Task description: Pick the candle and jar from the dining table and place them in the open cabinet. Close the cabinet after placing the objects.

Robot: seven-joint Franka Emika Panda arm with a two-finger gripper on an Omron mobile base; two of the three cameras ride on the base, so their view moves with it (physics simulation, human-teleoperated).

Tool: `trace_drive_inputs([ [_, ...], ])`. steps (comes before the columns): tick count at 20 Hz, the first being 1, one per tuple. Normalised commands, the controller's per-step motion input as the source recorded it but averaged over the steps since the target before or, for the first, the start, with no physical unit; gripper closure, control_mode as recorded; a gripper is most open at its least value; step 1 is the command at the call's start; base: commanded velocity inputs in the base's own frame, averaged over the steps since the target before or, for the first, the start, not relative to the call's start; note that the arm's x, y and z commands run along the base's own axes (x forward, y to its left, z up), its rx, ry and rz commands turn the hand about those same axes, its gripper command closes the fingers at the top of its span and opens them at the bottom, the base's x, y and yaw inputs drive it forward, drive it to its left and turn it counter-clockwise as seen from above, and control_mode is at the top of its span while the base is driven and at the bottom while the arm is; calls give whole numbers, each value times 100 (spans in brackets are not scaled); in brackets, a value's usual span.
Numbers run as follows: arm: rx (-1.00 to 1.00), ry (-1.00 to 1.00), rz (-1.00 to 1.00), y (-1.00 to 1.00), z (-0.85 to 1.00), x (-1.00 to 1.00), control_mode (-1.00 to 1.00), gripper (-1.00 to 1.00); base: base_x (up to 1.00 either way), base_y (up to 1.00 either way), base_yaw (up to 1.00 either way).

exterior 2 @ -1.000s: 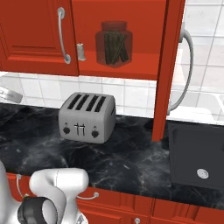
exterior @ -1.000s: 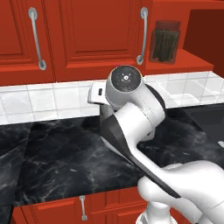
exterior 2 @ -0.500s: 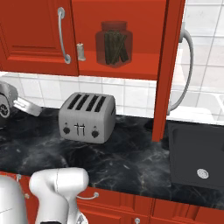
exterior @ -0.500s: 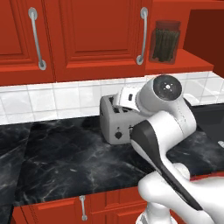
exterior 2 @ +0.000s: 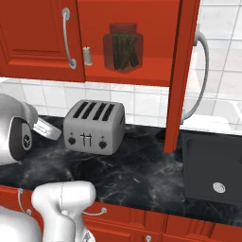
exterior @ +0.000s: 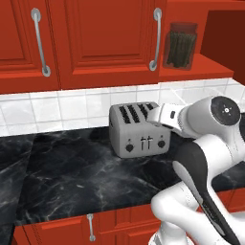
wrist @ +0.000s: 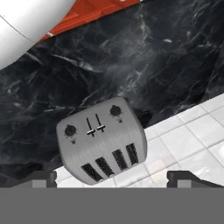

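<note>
**Jar and candle up on the cabinet shelf, gripper down in front of the toaster**

The jar [exterior 2: 124, 47] stands upright on the red inner shelf of the open cabinet [exterior 2: 142, 75], its dark lid on and dark olive strips showing through the glass. Just beside it, toward the closed door with the long silver handle [exterior 2: 69, 38], the small pale candle [exterior 2: 87, 55] also stands upright on the same shelf, near the jar but not touching it. From the left base view the jar [exterior: 181, 45] sits at the front part of the shelf, beside the edge of the closed door.

The cabinet door [exterior 2: 180, 71] hangs open, seen edge-on from the right base view, its curved handle [exterior 2: 202, 75] sticking out toward the sink [exterior 2: 215, 170].

Well below the shelf, the silver four-slot toaster [exterior: 139, 129] rests on the black marble counter [exterior: 81, 177] against the white tiled wall. The gripper [wrist: 112, 177] hangs low with its jaws spread wide and nothing between them; in the hand view the two dark fingertips [wrist: 41, 177] frame the toaster [wrist: 101, 140], which lies just ahead of them. The arm's wrist [exterior: 167, 116] reaches across in front of the toaster. Both jar and candle are well above and apart from the jaws.
</note>
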Motion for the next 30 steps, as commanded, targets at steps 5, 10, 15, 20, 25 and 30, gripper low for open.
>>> trace_drive_inputs([
  [5, 9, -8, 0, -30, -30, 0, -100, -100, 0, 0, 0],
  [10, 9, -11, 0, -24, -22, 0, -100, -100, 0, 0, 0],
  [15, 5, -15, 0, -30, -20, -1, -100, -100, 0, 0, 0],
  [20, 2, -22, 0, -37, -36, -3, -100, -100, 0, 0, 0],
  [25, 2, -27, 1, -31, -41, -4, -100, -100, 0, 0, 0],
  [30, 0, -30, 1, -26, -51, -4, -100, -100, 0, 0, 0],
])
